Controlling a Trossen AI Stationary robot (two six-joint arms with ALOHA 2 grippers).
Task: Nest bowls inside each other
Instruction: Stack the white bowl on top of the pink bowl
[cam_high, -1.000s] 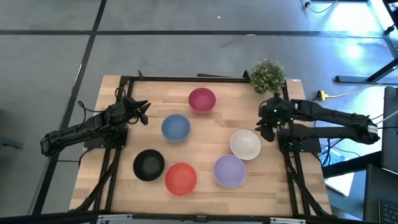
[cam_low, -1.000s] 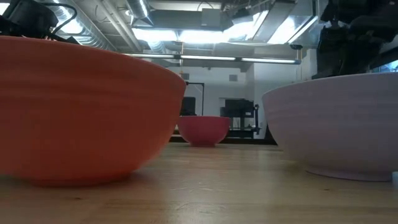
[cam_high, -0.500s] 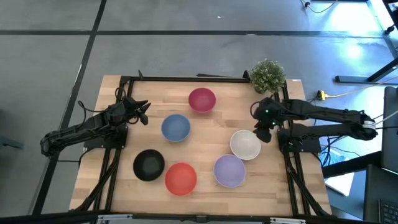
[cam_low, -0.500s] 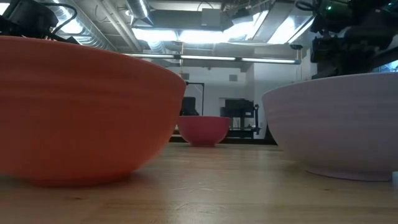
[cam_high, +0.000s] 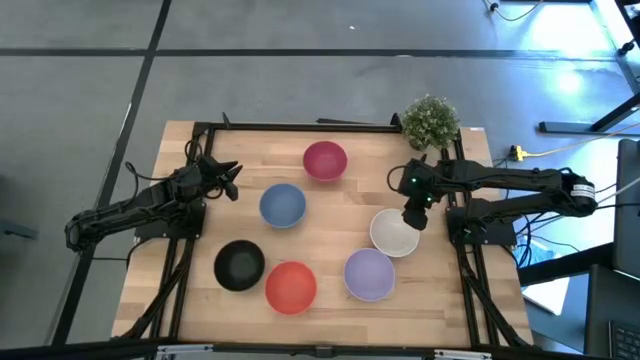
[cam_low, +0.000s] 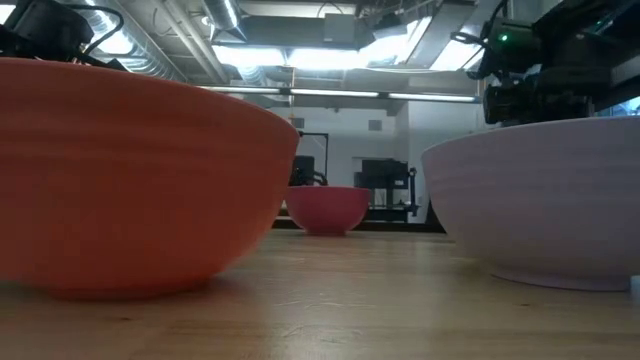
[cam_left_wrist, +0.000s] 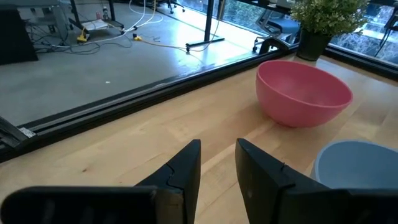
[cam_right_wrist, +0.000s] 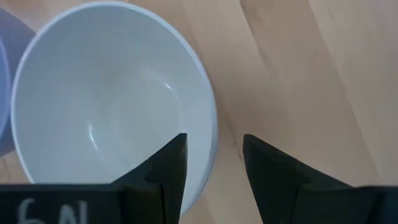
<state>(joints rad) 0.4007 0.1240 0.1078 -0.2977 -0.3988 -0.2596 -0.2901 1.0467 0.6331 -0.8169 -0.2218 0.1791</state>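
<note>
Six bowls stand apart on their bases on the wooden table: crimson-pink (cam_high: 325, 160), blue (cam_high: 283, 205), white (cam_high: 392, 235), lavender (cam_high: 369, 274), black (cam_high: 240, 265) and red-orange (cam_high: 291, 287). My right gripper (cam_high: 414, 214) hovers open over the white bowl's far-right rim. In the right wrist view one finger stands over the white bowl's (cam_right_wrist: 106, 106) inside and the other over bare wood, right gripper (cam_right_wrist: 213, 155). My left gripper (cam_high: 229, 180) waits open by the table's left edge, left gripper (cam_left_wrist: 217, 152) facing the crimson-pink bowl (cam_left_wrist: 303, 92) and the blue bowl (cam_left_wrist: 360, 168).
A green potted plant (cam_high: 431, 121) stands at the far right corner, behind my right arm. In the low view the red-orange bowl (cam_low: 130, 180) and the lavender bowl (cam_low: 540, 200) fill the front, with the crimson-pink bowl (cam_low: 327, 208) far off. Bare wood lies between the bowls.
My right gripper has moved toward the table's left and a little toward its near edge, from beside the white bowl to over that bowl's far-right rim. The bowls and my left arm have kept still.
</note>
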